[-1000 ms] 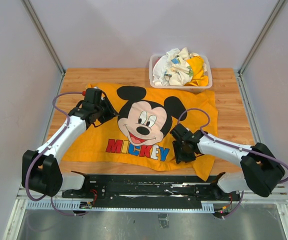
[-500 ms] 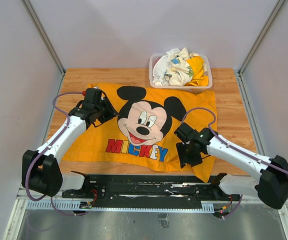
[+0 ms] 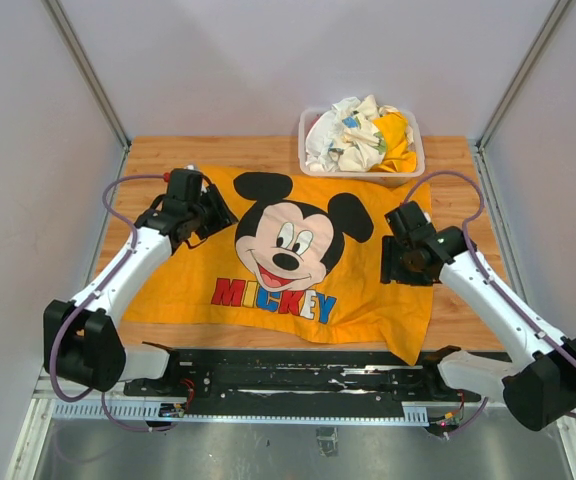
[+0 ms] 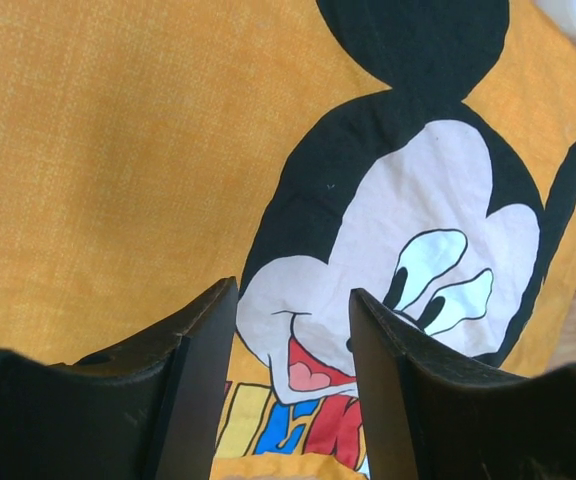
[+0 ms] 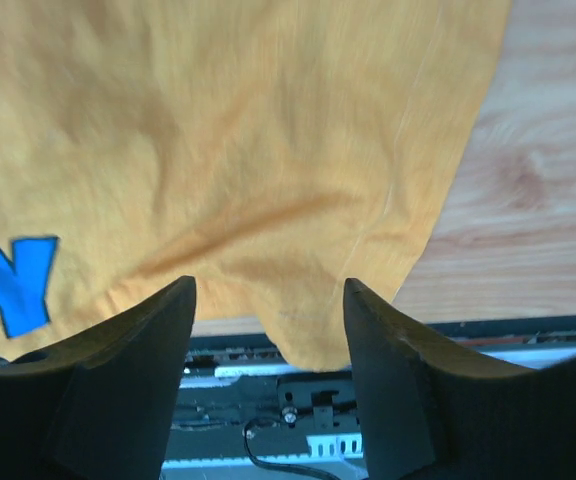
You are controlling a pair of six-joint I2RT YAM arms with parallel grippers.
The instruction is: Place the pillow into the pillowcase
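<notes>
The left tool (image 4: 293, 295) hung with its jaws partly apart and nothing between them, well above the plain cloth just left of the printed face at about 10 o'clock on the pillowcase (image 3: 178, 290). The right tool (image 5: 268, 290) was also empty, its jaws set wider. It sat over the plain orange cloth near the case's 3 o'clock edge.

The pillowcase lay spread face-up across the wooden counter (image 3: 468, 300), with its 5 o'clock corner (image 3: 408, 350) spilling past the near edge. At 1 o'clock on the counter stood a clear bin (image 3: 415, 165) of crumpled cloths (image 3: 353, 135).

The pillow showed in no view, and whether it lay inside the case could not be told.

The step in hand looked like taking hold of the case to open it. To do that well, each tool should pinch only the top layer at the hem, not both layers together. The creased 3 o'clock side seemed the likelier mouth, so the right tool should come down at the very edge. The left tool could pin the far side so the cloth did not slide. The overhanging corner risked snagging on the rail below.
</notes>
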